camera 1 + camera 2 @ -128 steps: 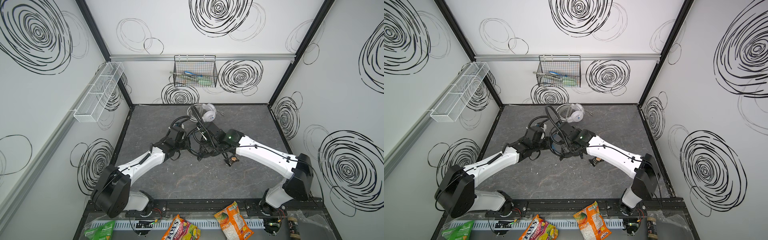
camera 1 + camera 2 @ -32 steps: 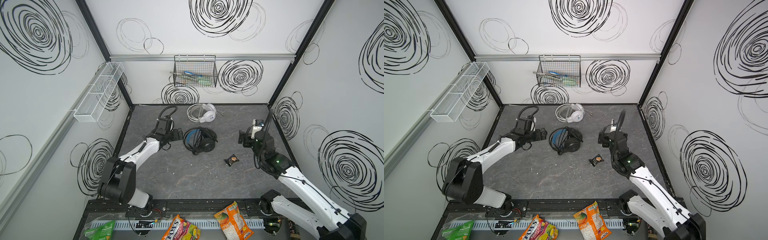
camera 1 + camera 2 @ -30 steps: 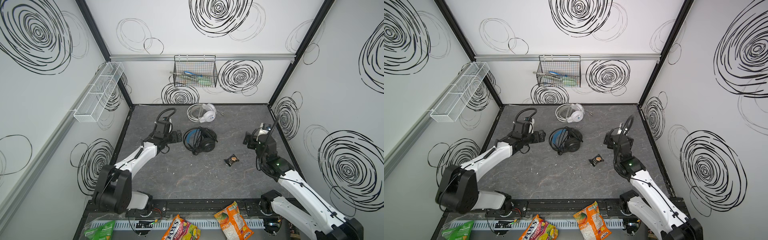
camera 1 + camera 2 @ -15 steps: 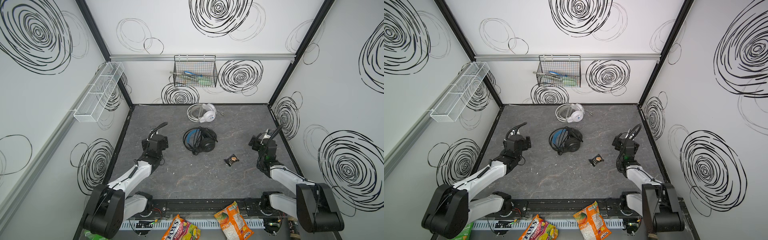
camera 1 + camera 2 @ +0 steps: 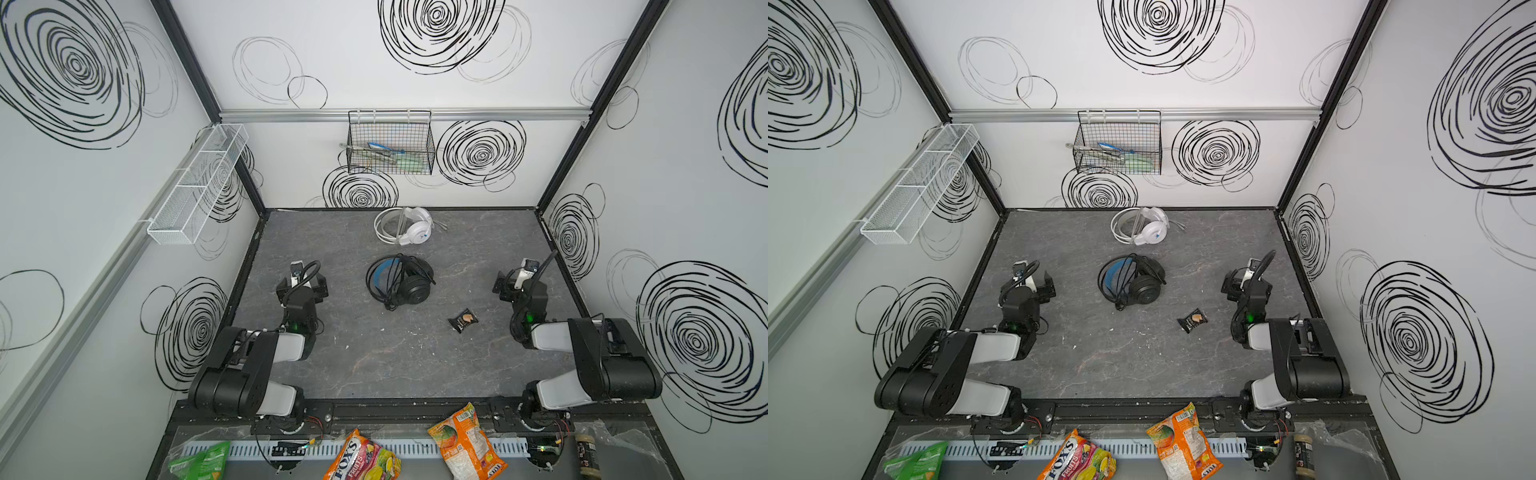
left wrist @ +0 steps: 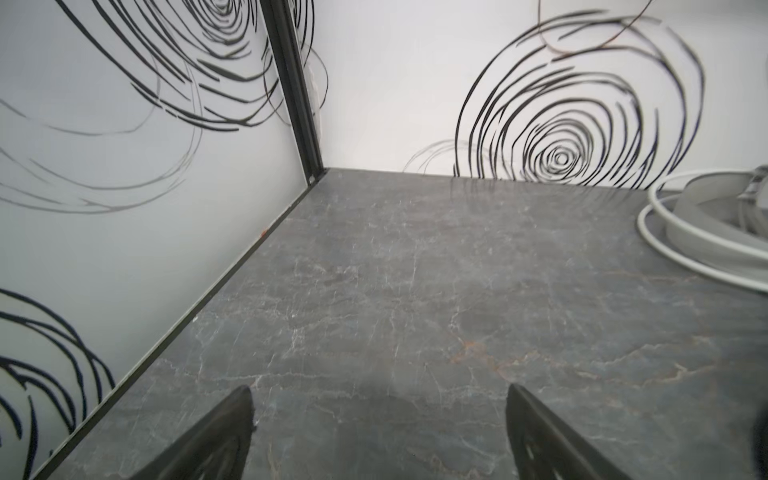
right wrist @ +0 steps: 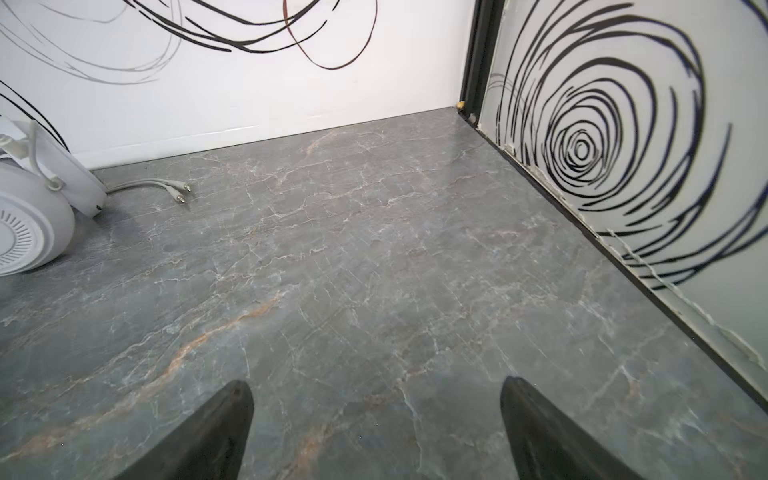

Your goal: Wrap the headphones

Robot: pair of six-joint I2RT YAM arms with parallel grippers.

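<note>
The black headphones (image 5: 401,280) (image 5: 1133,282) lie flat at the middle of the grey floor, blue-lined band curled round, black cable looped over them. The white headphones (image 5: 405,226) (image 5: 1142,226) rest near the back wall with the white cable coiled beside them; part shows in the left wrist view (image 6: 706,224) and in the right wrist view (image 7: 29,224). My left gripper (image 5: 302,286) (image 5: 1042,284) (image 6: 380,395) stands open and empty left of the black set. My right gripper (image 5: 509,284) (image 5: 1235,284) (image 7: 376,390) is open and empty at the right.
A small dark snack wrapper (image 5: 463,321) (image 5: 1192,321) lies right of centre. A wire basket (image 5: 390,143) hangs on the back wall and a white mesh shelf (image 5: 195,187) on the left wall. Snack bags (image 5: 465,444) lie beyond the front rail.
Both grippers were at the black headphones in the middle. Both arms have since drawn back and folded at their own sides, and the black headphones stay on the floor.
</note>
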